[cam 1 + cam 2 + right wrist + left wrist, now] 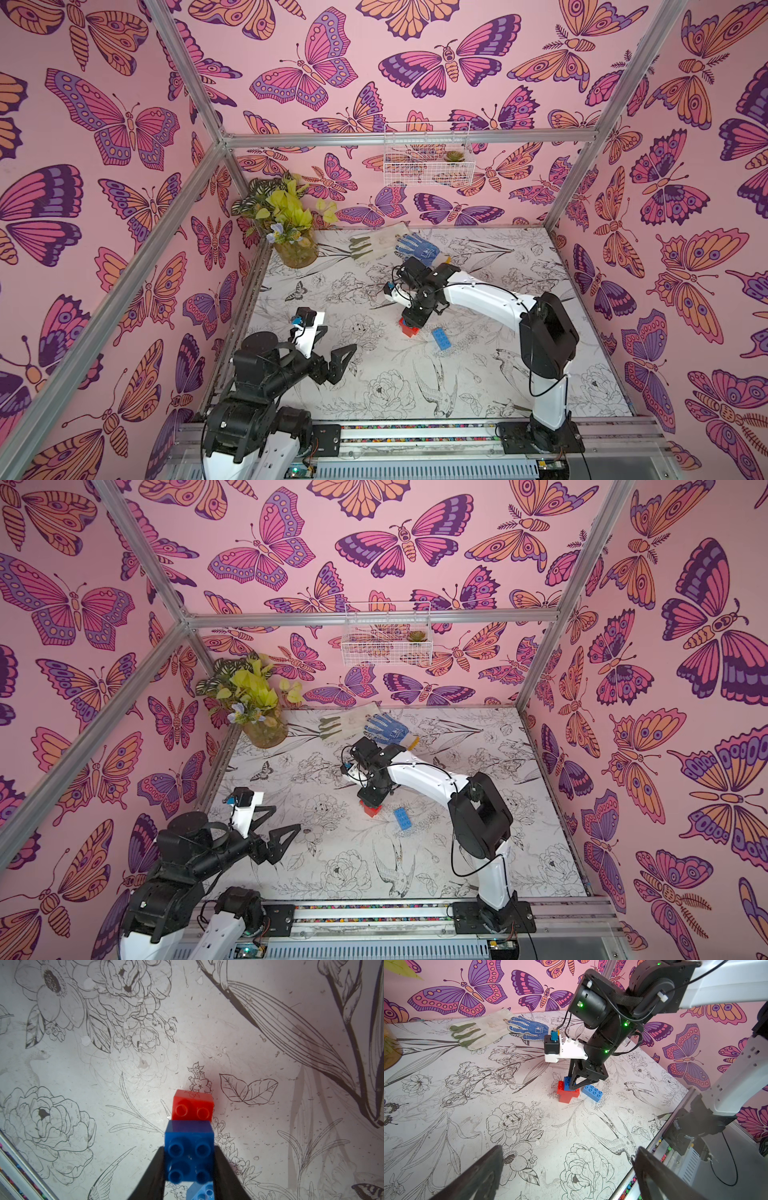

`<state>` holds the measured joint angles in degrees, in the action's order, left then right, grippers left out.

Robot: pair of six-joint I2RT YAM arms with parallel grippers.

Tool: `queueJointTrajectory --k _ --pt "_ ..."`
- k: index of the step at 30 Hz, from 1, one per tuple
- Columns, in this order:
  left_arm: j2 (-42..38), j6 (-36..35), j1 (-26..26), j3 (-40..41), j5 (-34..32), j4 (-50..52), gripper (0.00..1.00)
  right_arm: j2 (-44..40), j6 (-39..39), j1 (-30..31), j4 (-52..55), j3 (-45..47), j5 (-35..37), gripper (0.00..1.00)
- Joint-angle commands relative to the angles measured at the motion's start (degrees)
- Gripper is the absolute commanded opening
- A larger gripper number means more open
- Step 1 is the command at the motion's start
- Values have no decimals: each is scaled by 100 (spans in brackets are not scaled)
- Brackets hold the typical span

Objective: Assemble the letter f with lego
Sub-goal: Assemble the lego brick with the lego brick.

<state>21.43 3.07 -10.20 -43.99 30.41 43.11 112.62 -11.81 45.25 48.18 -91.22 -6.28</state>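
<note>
Lego brick [189,1140]: blue, square, studded plastic

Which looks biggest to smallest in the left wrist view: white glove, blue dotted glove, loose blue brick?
1. white glove
2. blue dotted glove, partly hidden
3. loose blue brick, smallest though nearer the camera

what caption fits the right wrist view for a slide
Right gripper shut on a short blue brick, held over a red brick on the floral table.
</note>
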Motion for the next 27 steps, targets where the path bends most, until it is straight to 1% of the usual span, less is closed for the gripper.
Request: queueJointTrajectory --k 1,19,27 --pt "-69 8 -35 92 29 -92 99 212 130 31 274 -41 129 20" --pt "-69 4 -35 92 26 -84 99 -29 477 170 143 379 109 20" --pt "-51 2 -35 92 35 -85 99 -99 501 177 147 450 147 19"
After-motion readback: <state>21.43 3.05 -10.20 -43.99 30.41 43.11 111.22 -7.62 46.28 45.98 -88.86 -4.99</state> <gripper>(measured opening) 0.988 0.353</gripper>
